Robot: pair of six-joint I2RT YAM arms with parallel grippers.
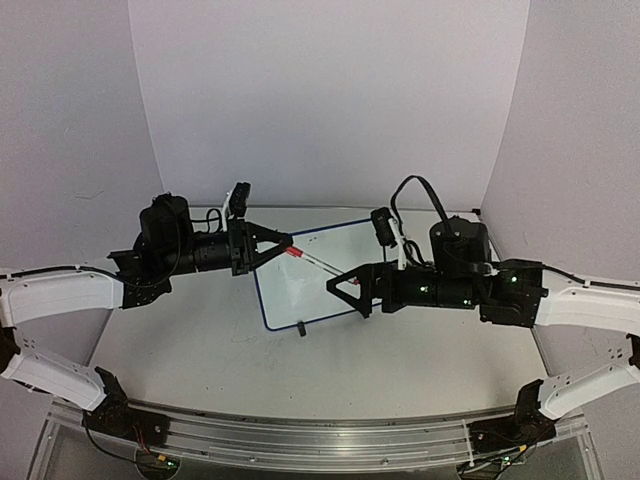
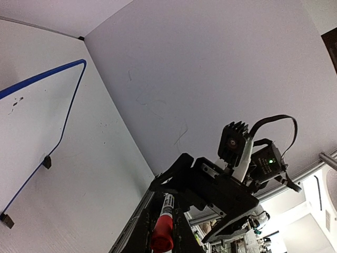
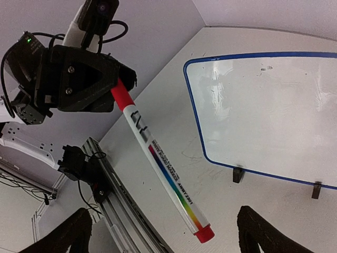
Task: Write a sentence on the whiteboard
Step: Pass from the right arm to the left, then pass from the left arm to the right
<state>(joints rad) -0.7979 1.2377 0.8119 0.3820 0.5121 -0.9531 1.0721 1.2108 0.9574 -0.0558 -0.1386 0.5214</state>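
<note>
The whiteboard (image 1: pixel 300 295) stands upright on the table between the arms, blue-framed with small black feet (image 3: pixel 238 174). Its surface (image 3: pixel 263 116) shows only a few specks; no sentence is in view. My left gripper (image 1: pixel 283 245) is shut on the red cap end of a white marker (image 1: pixel 318 263), holding it out in front of the board. In the left wrist view the red cap (image 2: pixel 162 232) sits pinched between the fingers. My right gripper (image 1: pixel 342 286) is open, its fingers (image 3: pixel 79 229) spread wide on either side of the marker's small red tail end (image 3: pixel 204 234), not touching it.
White walls enclose the table on three sides. An aluminium rail (image 1: pixel 300 430) runs along the near edge by the arm bases. The table (image 1: pixel 200 340) is bare around the board.
</note>
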